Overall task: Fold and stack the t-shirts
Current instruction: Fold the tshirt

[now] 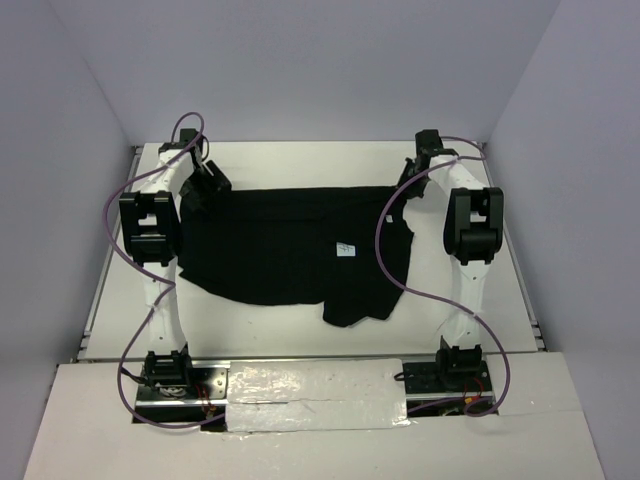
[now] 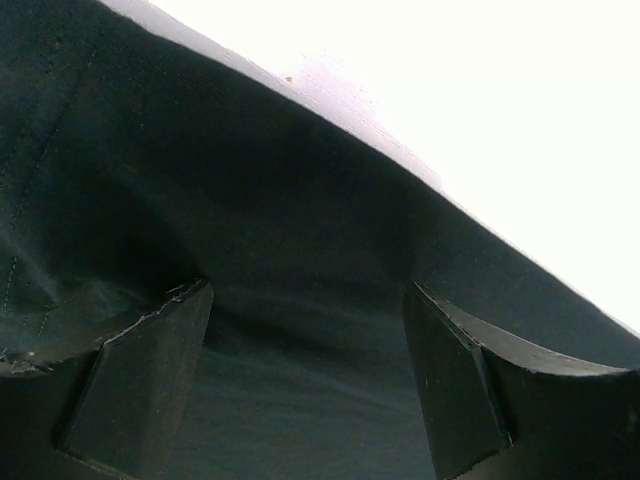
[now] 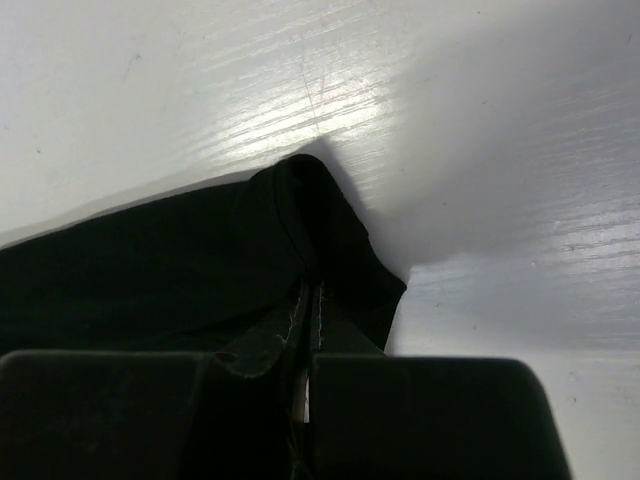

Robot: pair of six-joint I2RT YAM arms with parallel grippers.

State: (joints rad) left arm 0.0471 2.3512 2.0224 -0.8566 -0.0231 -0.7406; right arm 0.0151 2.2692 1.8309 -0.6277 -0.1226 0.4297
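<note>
One black t-shirt (image 1: 290, 250) is lying spread on the white desk (image 1: 250, 335), long axis running L–R across the far half, w/ a small white tag (image 1: 345, 249) showing right of centre. Both arms are reaching to its far edge: left claw (image 2: 305, 300) at the far-L corner, right claw (image 3: 312, 300) at the far-R corner. The right claw is pinching a bunched corner of cloth, closed w/ fabric between its tips; bare desk is lying beyond it and to its right. The left claw is standing wide apart, cloth filling the view below and between its fingers (image 2: 150, 380), the hem crossing just ahead; it is gripping nothing. Judgement: the coming move is turning on both sides, the right claw opening and both arms going to the shirt's near side. Hard to make out: whether the left fingertips are touching cloth or hovering over it. In the overhead view the arm is hiding the far-L corner, and the sleeves are not distinguishable.
</note>
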